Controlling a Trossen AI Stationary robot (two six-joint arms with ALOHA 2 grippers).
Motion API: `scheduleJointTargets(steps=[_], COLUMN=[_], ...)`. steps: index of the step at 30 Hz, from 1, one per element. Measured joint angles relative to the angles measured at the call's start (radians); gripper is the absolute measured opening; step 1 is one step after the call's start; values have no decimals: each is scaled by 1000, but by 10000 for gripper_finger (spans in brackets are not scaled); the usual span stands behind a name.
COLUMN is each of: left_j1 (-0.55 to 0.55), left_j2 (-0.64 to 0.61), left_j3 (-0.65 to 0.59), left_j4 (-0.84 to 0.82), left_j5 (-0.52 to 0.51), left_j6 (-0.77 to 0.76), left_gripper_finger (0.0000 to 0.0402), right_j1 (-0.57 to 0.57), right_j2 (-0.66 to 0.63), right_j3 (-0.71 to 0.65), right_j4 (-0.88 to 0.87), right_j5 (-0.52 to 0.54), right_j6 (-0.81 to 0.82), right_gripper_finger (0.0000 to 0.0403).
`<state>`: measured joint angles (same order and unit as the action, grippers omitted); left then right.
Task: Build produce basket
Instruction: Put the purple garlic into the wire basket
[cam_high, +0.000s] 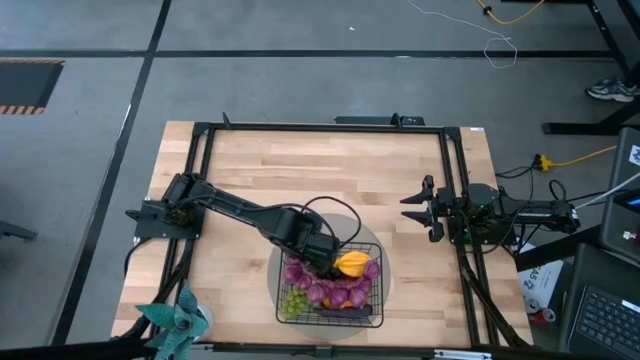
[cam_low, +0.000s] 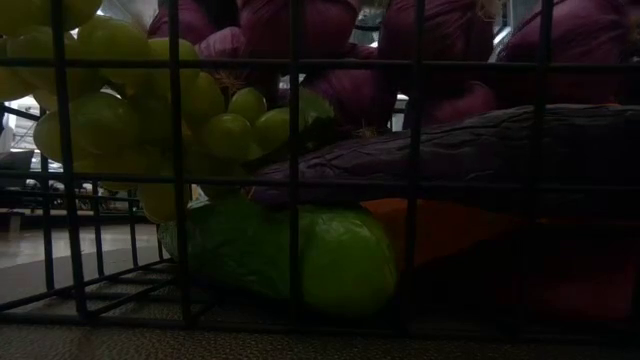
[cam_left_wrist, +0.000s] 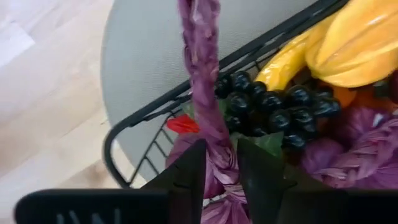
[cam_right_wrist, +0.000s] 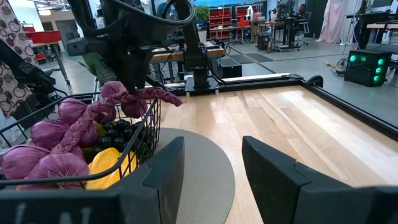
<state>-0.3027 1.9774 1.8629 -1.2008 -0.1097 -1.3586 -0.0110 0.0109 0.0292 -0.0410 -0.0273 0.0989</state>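
The black wire basket (cam_high: 378, 272) stands on a round grey mat (cam_high: 352, 226) near the table's near edge. It holds a yellow fruit (cam_high: 351, 263), green grapes (cam_low: 120, 110), dark grapes (cam_left_wrist: 280, 106), a banana (cam_left_wrist: 283, 59), a red chili (cam_left_wrist: 181, 124), an eggplant (cam_low: 470, 150) and a green vegetable (cam_low: 300, 255). My left gripper (cam_high: 322, 265) is over the basket's far left part, shut on a braided string of purple bulbs (cam_right_wrist: 74, 134). My right gripper (cam_high: 418, 212) waits open and empty at the table's right side. My left gripper pinches the purple string's braided stem (cam_left_wrist: 219, 146) between its two fingers (cam_left_wrist: 186, 177), which lie across the braid. It comes from above, slanting down into the basket. The braid's free end (cam_right_wrist: 165, 96) sticks out past the basket's rim, and the bulbs (cam_right_wrist: 50, 134) lie on the other produce.
A teal leafy plant (cam_high: 175, 315) stands at the table's near left corner. Black frame rails (cam_high: 320, 126) run along the far, left and right sides. Bare wood (cam_high: 320, 170) lies between the basket and the far rail.
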Motion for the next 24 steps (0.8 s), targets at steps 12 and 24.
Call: scheduleJointTargets(steps=[12,24], left_j1=[-7,-74], left_j2=[0,0], left_j3=[0,0], left_j4=[37,155], left_j5=[-17,-56], left_j6=[23,104], left_gripper_finger=[7,2], right_j1=[0,0], right_j2=[0,0], right_j3=[0,0], right_j4=[0,0], right_j5=[0,0], right_j6=[0,1], right_gripper_finger=[165,165])
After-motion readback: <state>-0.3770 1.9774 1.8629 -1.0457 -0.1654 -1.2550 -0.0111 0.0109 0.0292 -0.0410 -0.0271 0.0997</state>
